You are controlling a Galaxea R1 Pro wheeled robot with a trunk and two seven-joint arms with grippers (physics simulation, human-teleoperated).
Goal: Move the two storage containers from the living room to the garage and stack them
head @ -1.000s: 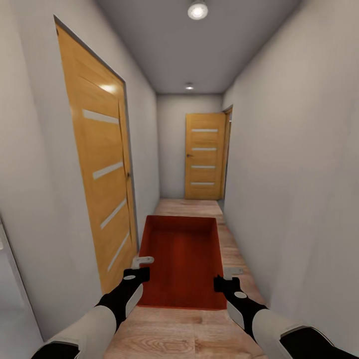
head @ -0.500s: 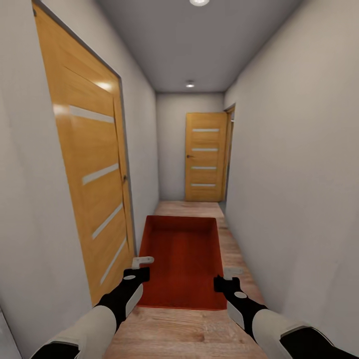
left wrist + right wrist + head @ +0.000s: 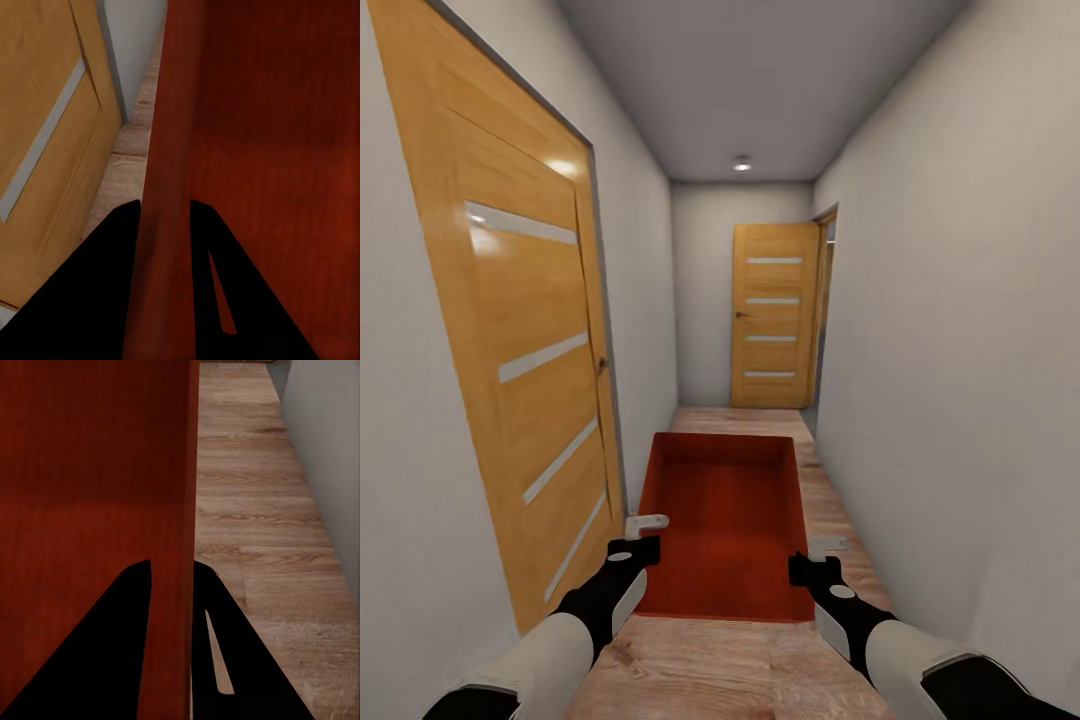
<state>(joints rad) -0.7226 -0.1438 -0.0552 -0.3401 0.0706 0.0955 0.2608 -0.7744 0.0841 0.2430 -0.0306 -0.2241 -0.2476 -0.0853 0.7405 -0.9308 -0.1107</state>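
Head view: container between both grippers

Light wood planks make up the floor of this narrow corridor, their grain running crosswise to its length. The boards stretch from just below the robot to the far end, where they meet the foot of an open orange-wood door. On either side the planks run straight into plain white walls, and on the left they also pass under the bottom edge of a second, nearer door of the same wood. In the right wrist view the same planks show pale brown with darker streaks, meeting the grey-white wall. Nothing can be seen lying directly on the boards.
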